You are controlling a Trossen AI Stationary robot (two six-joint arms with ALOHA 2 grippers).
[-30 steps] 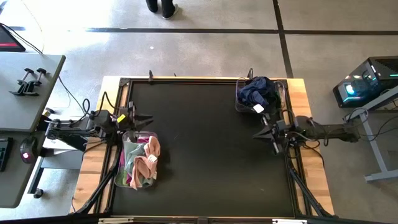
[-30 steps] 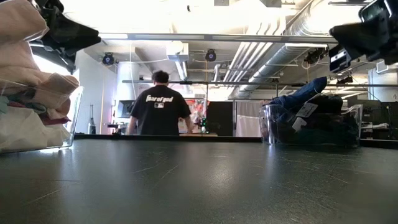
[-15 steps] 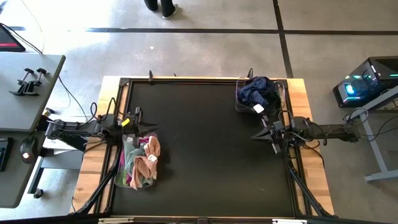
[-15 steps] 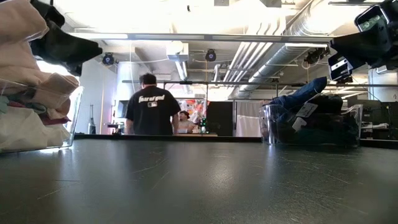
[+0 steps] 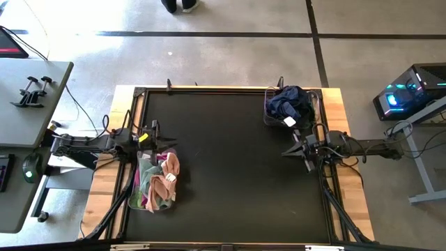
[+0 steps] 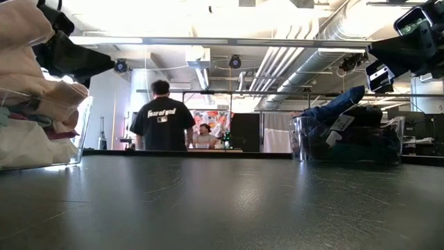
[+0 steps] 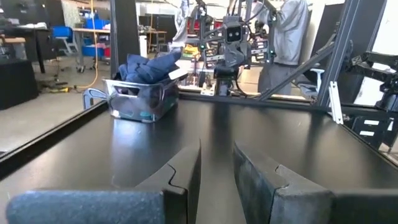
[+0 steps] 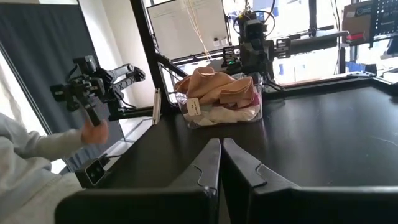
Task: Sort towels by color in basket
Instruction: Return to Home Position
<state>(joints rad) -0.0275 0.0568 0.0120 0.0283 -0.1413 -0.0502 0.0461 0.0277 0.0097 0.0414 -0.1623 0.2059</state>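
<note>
My left gripper, jaws narrowly parted and empty, hovers just beside the pink and pastel towels heaped in a clear bin, while my right gripper, pinched shut on nothing, hangs near the navy towels in the other bin, each pile off to its gripper's side.

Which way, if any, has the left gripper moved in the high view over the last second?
Yes. The left gripper has shifted slightly toward the bin of pink towels, now reaching its rim.
</note>
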